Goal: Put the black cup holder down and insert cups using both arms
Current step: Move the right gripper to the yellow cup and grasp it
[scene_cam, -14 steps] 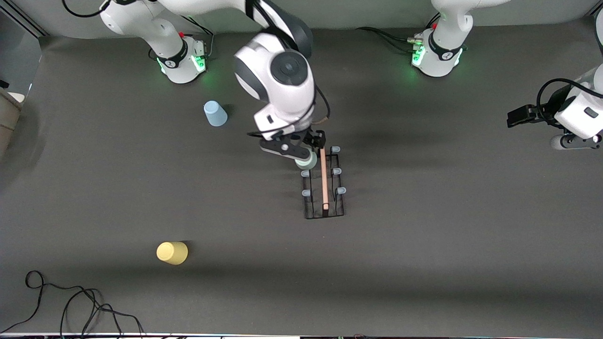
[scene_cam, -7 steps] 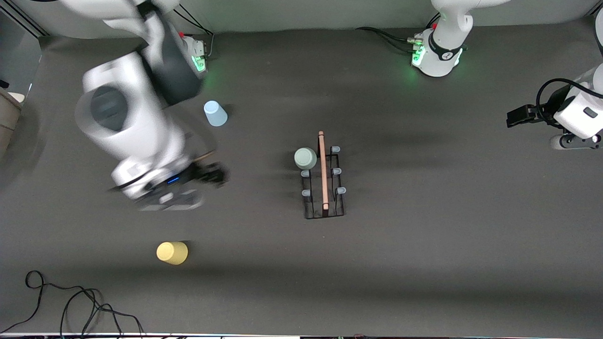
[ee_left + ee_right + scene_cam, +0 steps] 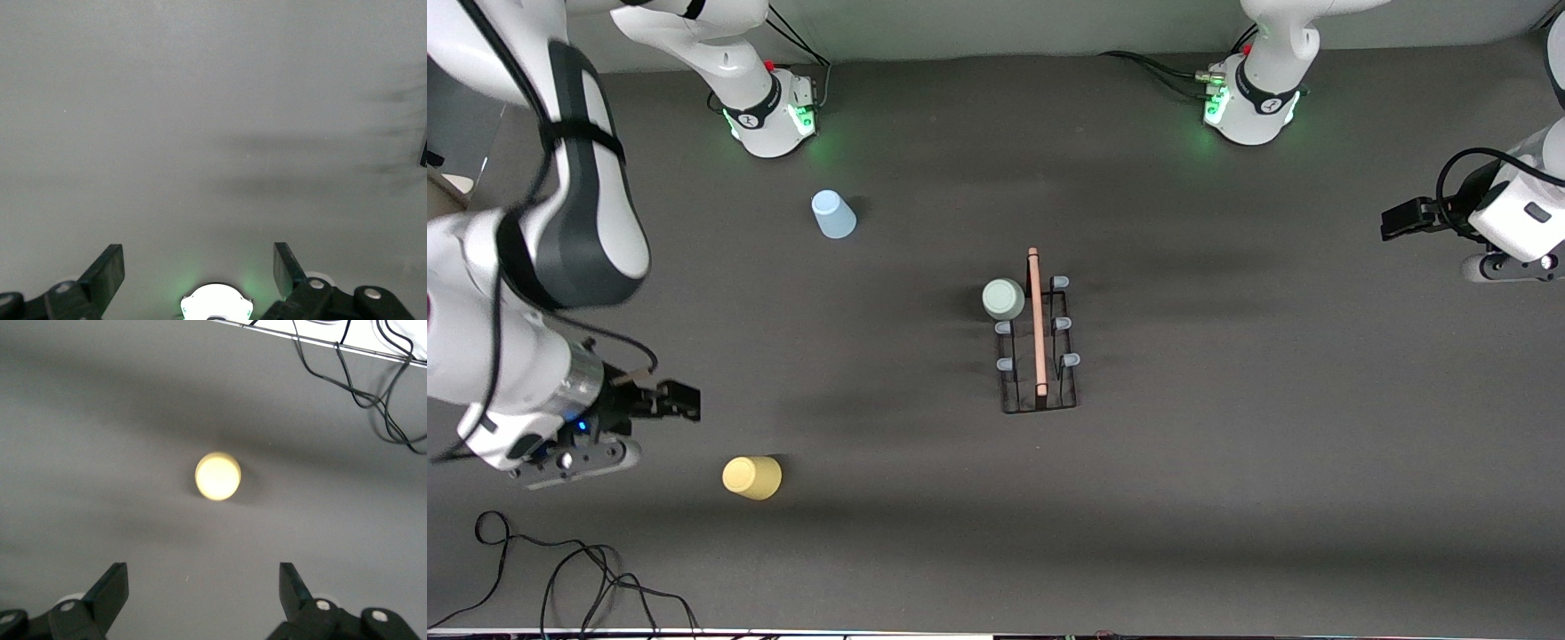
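Observation:
The black cup holder (image 3: 1038, 340) stands mid-table, its wooden bar on top. A pale green cup (image 3: 1003, 299) sits upside down on the corner peg farthest from the front camera. A light blue cup (image 3: 833, 214) stands near the right arm's base. A yellow cup (image 3: 752, 477) (image 3: 217, 475) stands upside down close to the front edge. My right gripper (image 3: 680, 400) (image 3: 203, 577) hangs open and empty over bare mat beside the yellow cup. At the left arm's end of the table, my left gripper (image 3: 1400, 218) (image 3: 198, 257) waits, open and empty.
Black cables (image 3: 560, 578) (image 3: 360, 373) lie along the front edge at the right arm's end, close to the yellow cup. The left arm's green-lit base (image 3: 1249, 102) (image 3: 217, 303) and the right arm's base (image 3: 769, 111) stand along the back edge.
My right arm swung away from the cup holder, leaving the green cup on its peg, and now hangs beside the yellow cup. The left arm has barely moved.

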Tool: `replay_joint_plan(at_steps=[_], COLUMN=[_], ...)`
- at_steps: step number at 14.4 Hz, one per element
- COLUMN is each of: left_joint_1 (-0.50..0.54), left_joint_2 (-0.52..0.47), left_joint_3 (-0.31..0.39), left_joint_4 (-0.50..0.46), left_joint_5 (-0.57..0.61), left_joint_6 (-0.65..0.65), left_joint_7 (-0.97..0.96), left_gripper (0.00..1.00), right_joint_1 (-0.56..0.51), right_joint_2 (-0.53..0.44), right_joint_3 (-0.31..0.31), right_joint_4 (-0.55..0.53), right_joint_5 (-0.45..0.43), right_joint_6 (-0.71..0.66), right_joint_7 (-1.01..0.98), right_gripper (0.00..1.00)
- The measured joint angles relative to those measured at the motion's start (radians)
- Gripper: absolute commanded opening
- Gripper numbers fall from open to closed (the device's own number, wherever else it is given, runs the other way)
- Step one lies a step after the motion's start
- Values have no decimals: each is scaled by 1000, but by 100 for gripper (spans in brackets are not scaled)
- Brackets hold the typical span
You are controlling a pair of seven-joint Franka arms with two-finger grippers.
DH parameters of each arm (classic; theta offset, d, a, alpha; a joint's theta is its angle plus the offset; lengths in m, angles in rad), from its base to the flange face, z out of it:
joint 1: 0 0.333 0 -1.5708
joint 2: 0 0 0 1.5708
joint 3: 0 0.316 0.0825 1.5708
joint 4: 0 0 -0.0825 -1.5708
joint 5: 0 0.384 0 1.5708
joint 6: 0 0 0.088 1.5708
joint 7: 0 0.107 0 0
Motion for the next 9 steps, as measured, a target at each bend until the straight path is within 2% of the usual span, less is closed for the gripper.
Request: replay_joint_plan(at_steps=[4,9], left_joint_1=[0,0], left_joint_2=[0,0], left_joint_3=[0,0], left_joint_4=[0,0], left_joint_5=[0,0], left_joint_6=[0,0], left_joint_7=[0,0], left_gripper=[99,99], right_joint_1=[0,-3], right_joint_2=[141,243], right_joint_3=[5,6], right_joint_4=[-26,-27], right_joint_5=[5,23], right_joint_6=[187,294], right_joint_7=[0,-1], right_gripper=[100,100])
